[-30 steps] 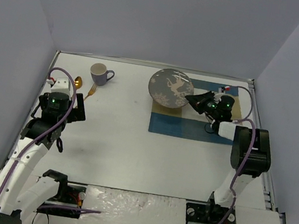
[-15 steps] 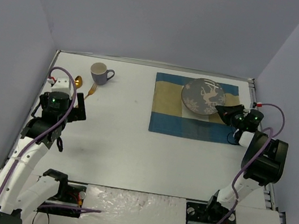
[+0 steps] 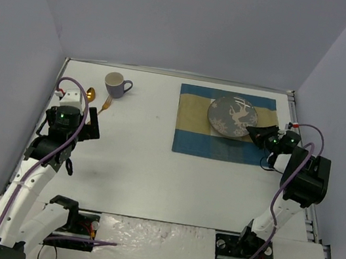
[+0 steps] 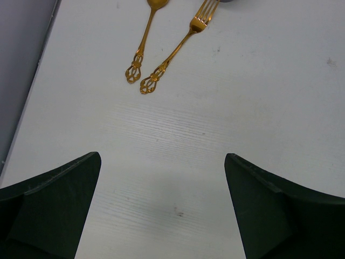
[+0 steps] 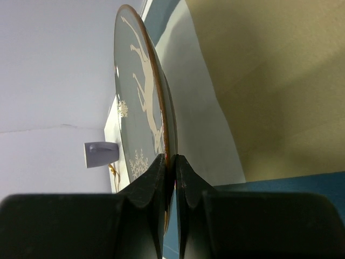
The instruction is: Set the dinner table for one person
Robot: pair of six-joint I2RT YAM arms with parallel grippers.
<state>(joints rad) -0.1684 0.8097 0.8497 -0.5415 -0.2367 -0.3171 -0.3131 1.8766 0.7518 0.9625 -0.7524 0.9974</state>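
My right gripper is shut on the rim of a grey plate with a white deer pattern, holding it over the middle of the blue-and-tan striped placemat. In the right wrist view the plate stands edge-on between my closed fingers, the placemat behind it. My left gripper is open and empty over the white dinner table. A gold spoon and a gold fork lie just ahead of it. A purple-grey mug stands at the back left.
Grey walls enclose the table on three sides. A metal rail runs along the table's right edge close to my right arm. The mug also shows small in the right wrist view.
My right gripper carried the plate from the placemat's left end to its middle, then drew back slightly left and lower. The left arm has not moved.
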